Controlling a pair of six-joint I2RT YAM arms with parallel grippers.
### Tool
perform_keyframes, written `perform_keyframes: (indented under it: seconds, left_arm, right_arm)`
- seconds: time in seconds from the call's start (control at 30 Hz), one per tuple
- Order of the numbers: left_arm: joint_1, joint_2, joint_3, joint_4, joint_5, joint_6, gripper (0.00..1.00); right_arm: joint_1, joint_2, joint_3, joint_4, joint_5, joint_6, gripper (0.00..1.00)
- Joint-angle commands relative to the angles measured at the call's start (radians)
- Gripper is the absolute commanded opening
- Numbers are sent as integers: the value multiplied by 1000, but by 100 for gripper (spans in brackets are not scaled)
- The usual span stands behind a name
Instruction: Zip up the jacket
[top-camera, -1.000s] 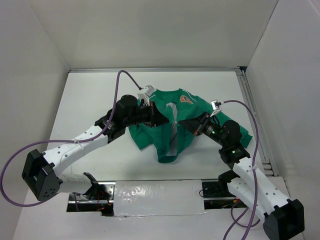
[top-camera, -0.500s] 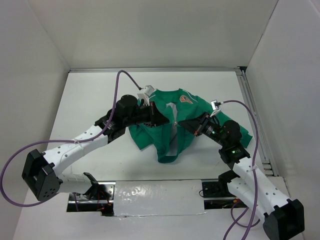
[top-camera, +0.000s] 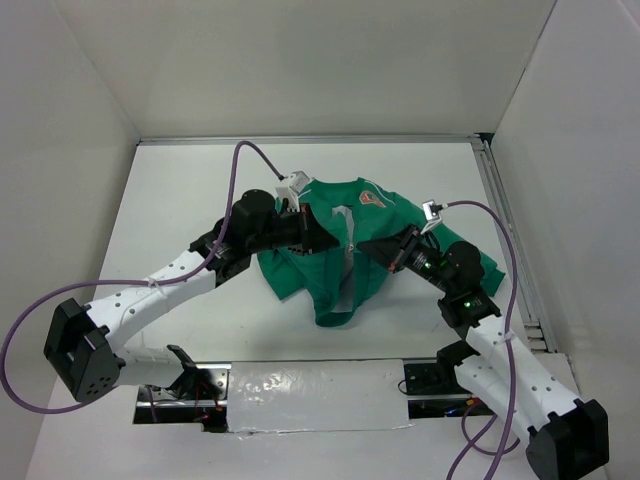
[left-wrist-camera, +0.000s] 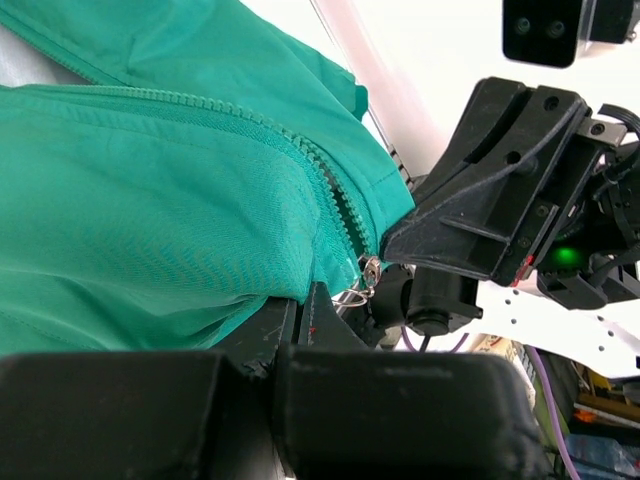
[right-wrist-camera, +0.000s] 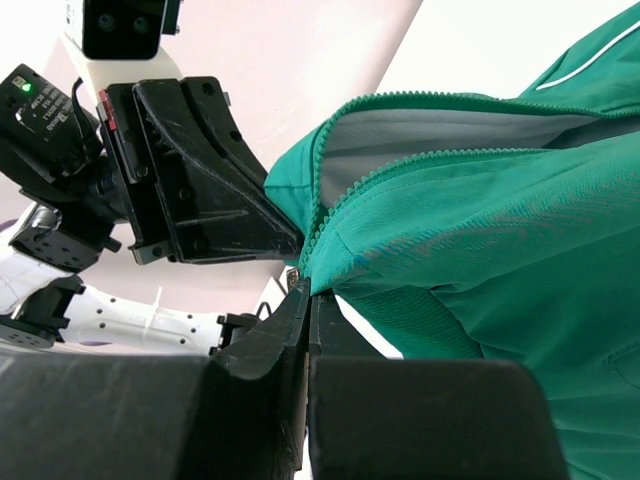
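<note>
Evidently both are clamped shut on cloth: the left gripper (left-wrist-camera: 303, 298) pinches the green front beside the small zip slider (left-wrist-camera: 368, 270), the right gripper (right-wrist-camera: 305, 290) nips the facing edge below the zipper teeth (right-wrist-camera: 330, 205). The jacket (top-camera: 395, 215) lies bunched on the middle of the table (top-camera: 190, 190), front tented between them. Light, limp and slick, it probably wants holding close to the slider.
</note>
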Motion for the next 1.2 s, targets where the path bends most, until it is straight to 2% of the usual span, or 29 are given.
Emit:
perform_keyframes:
  seconds: [0.0,0.23,1.0,1.17]
  left_arm:
    - [-8,-3,0,78,42,-7,0]
    - [-13,-1,2,77,42,-10,0]
    - [-16,-31,3,23,-84,-47,0]
    - [-16,-35,-6,44,-59,-39,0]
  right_arm:
    - [7,9,18,83,-14,15,0]
    - [13,20,19,80,-3,15,0]
    - [34,-54,-1,-26,43,-16,0]
    - [34,-61,-9,-21,47,-13,0]
